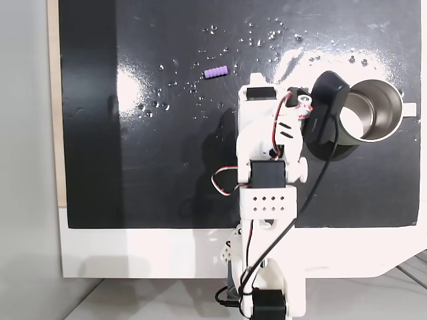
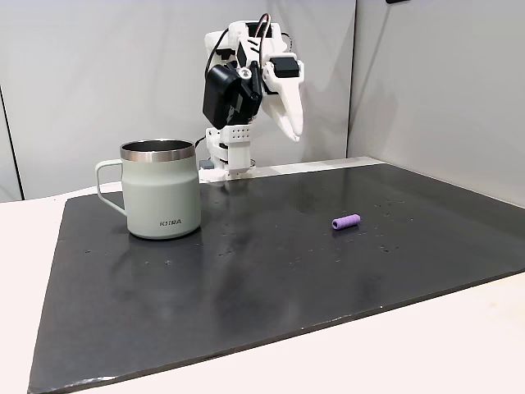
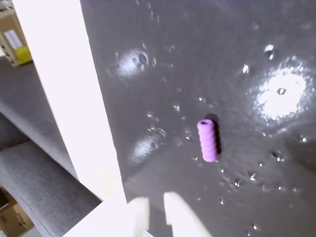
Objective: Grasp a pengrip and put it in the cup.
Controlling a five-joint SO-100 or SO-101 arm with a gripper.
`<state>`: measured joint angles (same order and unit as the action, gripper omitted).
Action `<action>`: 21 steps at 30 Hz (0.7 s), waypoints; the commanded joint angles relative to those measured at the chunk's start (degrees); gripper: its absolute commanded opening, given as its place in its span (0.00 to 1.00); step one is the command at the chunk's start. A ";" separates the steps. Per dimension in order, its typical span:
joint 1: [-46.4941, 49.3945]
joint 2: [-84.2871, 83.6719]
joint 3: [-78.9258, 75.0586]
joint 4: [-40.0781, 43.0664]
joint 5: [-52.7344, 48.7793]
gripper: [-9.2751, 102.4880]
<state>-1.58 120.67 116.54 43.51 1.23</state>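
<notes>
The pengrip (image 1: 215,72) is a small light-purple ribbed tube lying on its side on the black mat, also seen in the other fixed view (image 2: 345,222) and in the wrist view (image 3: 208,139). The cup (image 2: 160,193) is a matte grey metal mug with a steel rim and a side handle, standing upright on the mat; from above its rim (image 1: 395,100) shows at the right. My gripper (image 2: 293,131) hangs high above the mat behind both, fingers pointing down and shut on nothing. In the wrist view the gripper (image 3: 155,213) shows its white tips close together, well short of the pengrip.
The black mat (image 1: 153,167) lies on a white table with a pale border (image 1: 167,250). A black rounded camera housing (image 1: 325,113) on the arm overlaps the cup's left side from above. Grey walls (image 2: 90,74) stand behind the arm.
</notes>
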 commanded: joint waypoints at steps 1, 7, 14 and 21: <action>-0.70 -6.86 -10.99 3.16 2.02 0.08; -3.08 -19.51 -22.50 10.28 6.15 0.08; -4.48 -32.96 -36.74 18.90 9.23 0.08; -6.15 -43.95 -49.57 26.98 9.05 0.08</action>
<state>-7.47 78.13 73.74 68.12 10.02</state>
